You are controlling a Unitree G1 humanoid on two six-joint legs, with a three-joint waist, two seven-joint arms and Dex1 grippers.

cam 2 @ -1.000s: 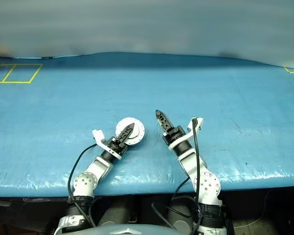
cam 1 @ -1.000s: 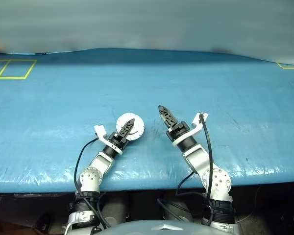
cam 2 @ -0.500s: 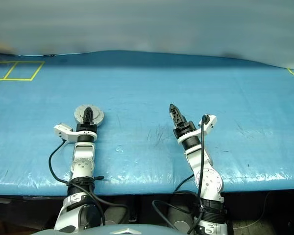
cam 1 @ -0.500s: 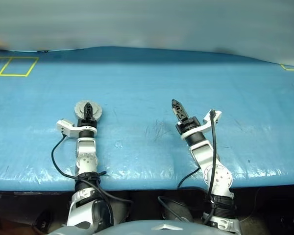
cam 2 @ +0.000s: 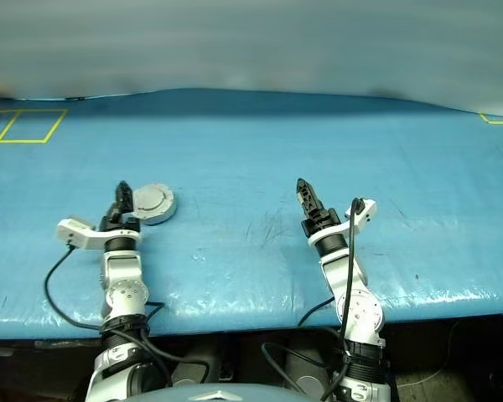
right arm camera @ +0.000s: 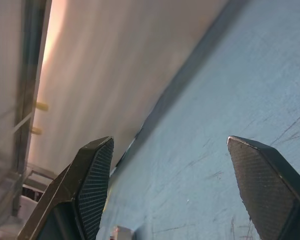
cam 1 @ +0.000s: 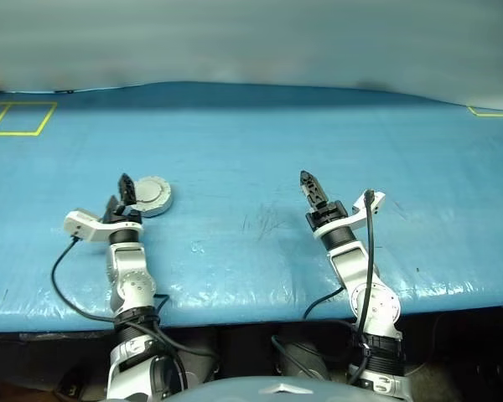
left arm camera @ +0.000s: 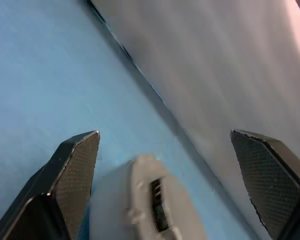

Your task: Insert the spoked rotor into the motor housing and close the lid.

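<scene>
The motor housing (cam 1: pixel 153 195) lies flat on the blue table at the left, its plain light grey lid (cam 2: pixel 155 203) shut on top. The spoked rotor is hidden. My left gripper (cam 1: pixel 119 193) stands open just left of the housing, its fingers apart and off it. In the left wrist view the housing (left arm camera: pixel 152 200) shows as a blurred grey shape low between the wide-open left gripper (left arm camera: pixel 165 133). My right gripper (cam 1: pixel 312 188) hovers open over bare table to the right of centre, holding nothing, and its open fingers (right arm camera: pixel 95 170) frame only table and wall.
The blue covered table (cam 1: pixel 251 142) runs wide to both sides, with its front edge (cam 1: pixel 251 306) close to me. Yellow tape squares (cam 1: pixel 17 117) mark the far left corner and a yellow line (cam 1: pixel 490 111) the far right. A grey wall stands behind.
My left gripper slid the closed housing from the table's centre to the left, then opened and drew off to its left side. The right gripper has moved a little to the right.
</scene>
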